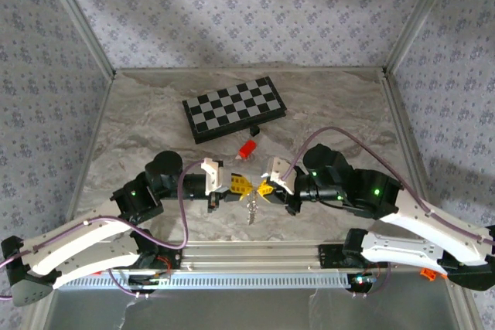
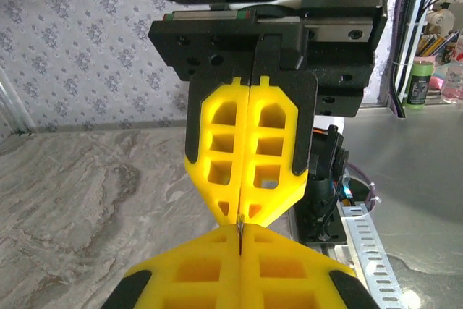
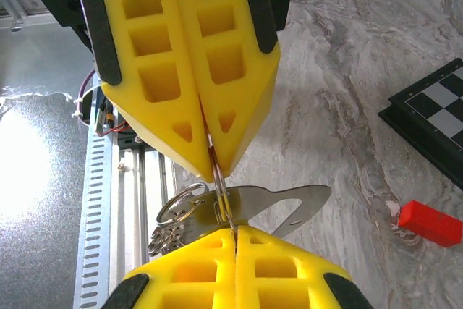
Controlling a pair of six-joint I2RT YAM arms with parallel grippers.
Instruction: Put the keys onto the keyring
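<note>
My two grippers meet tip to tip over the near middle of the table. The left gripper (image 1: 244, 188) (image 2: 239, 232) is shut on a thin metal sliver, which is one end of the keyring (image 3: 223, 186). This narrow wire loop is seen edge-on. The right gripper (image 1: 263, 189) (image 3: 233, 232) is shut on its other end. A flat silvery key (image 3: 289, 204) hangs on the loop between the tips, with a round ring (image 3: 177, 204) and a short bunch of chain links (image 3: 160, 238) beside it. From above, the keys (image 1: 253, 211) dangle just below the fingertips.
A black-and-white chessboard (image 1: 234, 108) (image 3: 434, 117) lies behind the grippers, with a small red piece (image 1: 247, 148) (image 3: 430, 222) in front of it. The slotted metal rail (image 1: 255, 277) runs along the near table edge, close under the arms.
</note>
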